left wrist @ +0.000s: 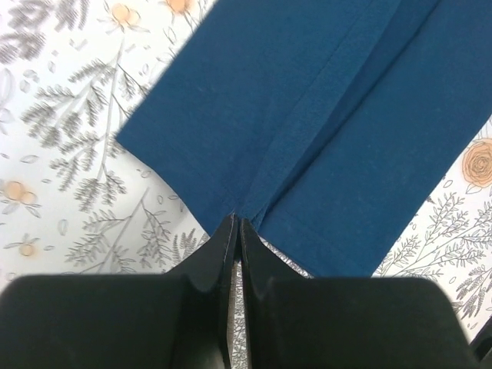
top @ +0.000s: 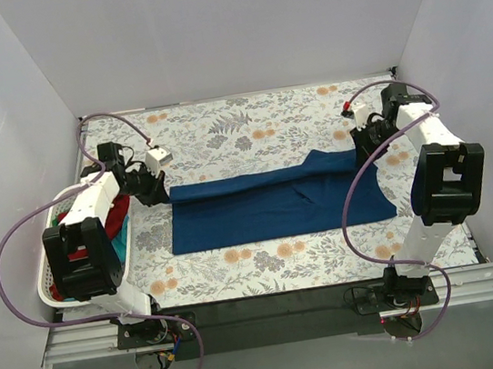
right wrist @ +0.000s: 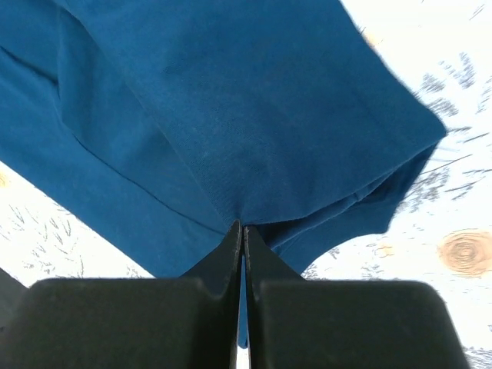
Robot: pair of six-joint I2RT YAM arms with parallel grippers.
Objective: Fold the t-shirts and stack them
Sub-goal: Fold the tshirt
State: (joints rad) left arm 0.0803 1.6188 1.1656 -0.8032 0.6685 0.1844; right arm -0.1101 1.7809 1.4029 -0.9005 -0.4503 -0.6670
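Item: navy t-shirt point(top: 277, 203), folded into a long band with its far edge held up off the table by both tools, at the middle of the floral-covered tabletop point(top: 246, 116)
- Long axis: set left to right, across the front of both arms. The left end is cut square. The right end is skewed toward the far side, where a flap is drawn up off the line of the band.
- Left tool point(top: 158, 195): fingers pressed together, clamped on the far-left corner of the cloth. The left arm is bent over the laundry basket point(top: 49, 285), with the forearm reached forward and inward and the wrist kept low at the cloth.
- Right tool point(top: 360, 145): fingers pressed together, clamped on the far-right flap. The elbow is held high at the right edge, and the forearm is angled to the far side and inward.
- Also listed: red t-shirt point(top: 120, 213) and teal t-shirt point(top: 120, 248), heaped in the basket at the left, apart from the navy one
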